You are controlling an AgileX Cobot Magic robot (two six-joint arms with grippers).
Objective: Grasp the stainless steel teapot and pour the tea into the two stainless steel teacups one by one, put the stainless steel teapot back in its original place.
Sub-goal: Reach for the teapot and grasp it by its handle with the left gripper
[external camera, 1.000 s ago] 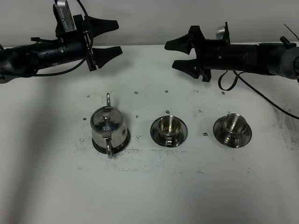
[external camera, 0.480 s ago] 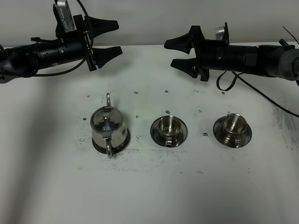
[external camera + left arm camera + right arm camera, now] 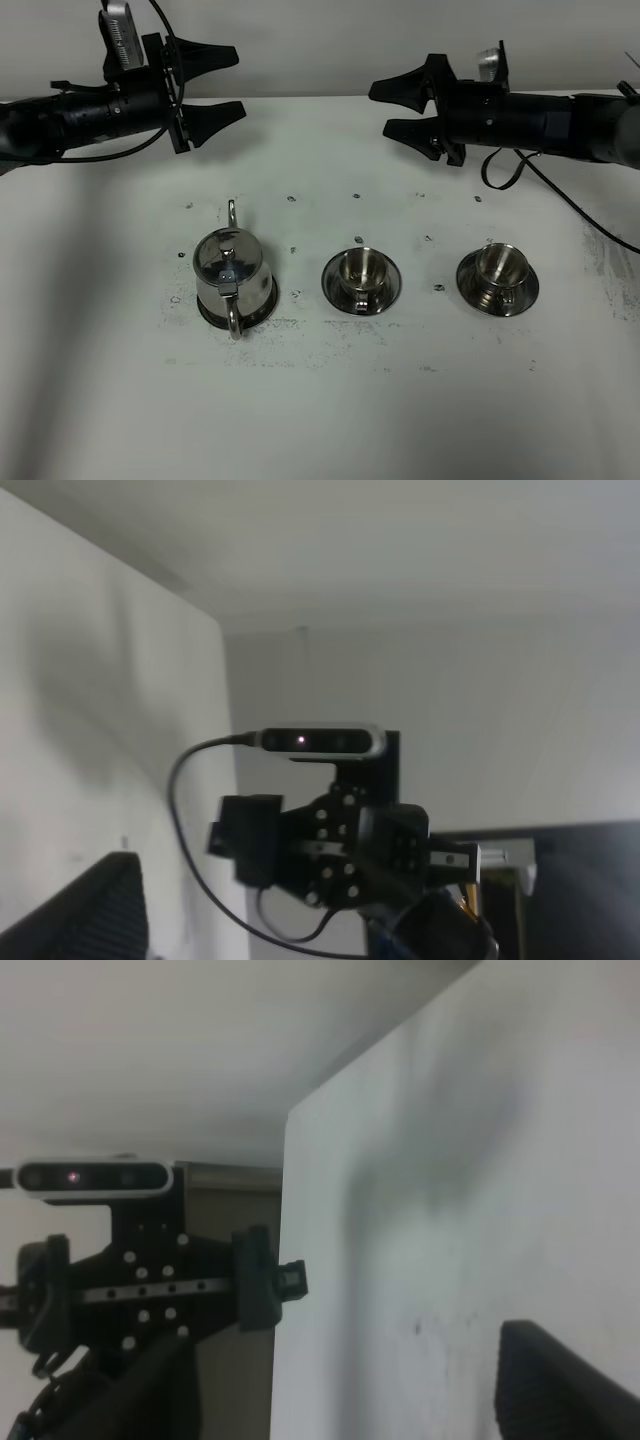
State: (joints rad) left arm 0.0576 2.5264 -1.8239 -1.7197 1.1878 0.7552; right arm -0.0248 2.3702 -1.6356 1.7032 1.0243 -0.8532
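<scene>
The stainless steel teapot point(image 3: 233, 277) stands upright at the left of the table, spout pointing to the back, loop handle to the front. Two stainless steel teacups sit on their saucers: one in the middle point(image 3: 361, 279), one to the right point(image 3: 498, 276). My left gripper point(image 3: 226, 82) is open and empty, high at the back left, well behind the teapot. My right gripper point(image 3: 392, 108) is open and empty, high at the back right, behind the cups. One finger edge shows in the left wrist view point(image 3: 95, 910) and in the right wrist view point(image 3: 565, 1380).
The white table point(image 3: 320, 400) has small dark specks around the steelware. A black cable point(image 3: 500, 170) hangs from the right arm at the back right. The wrist views show the wall and the opposite arm's camera mount point(image 3: 325, 742).
Both arms have drawn back: the left gripper moved left, the right gripper moved right. The teapot and cups have not moved.
</scene>
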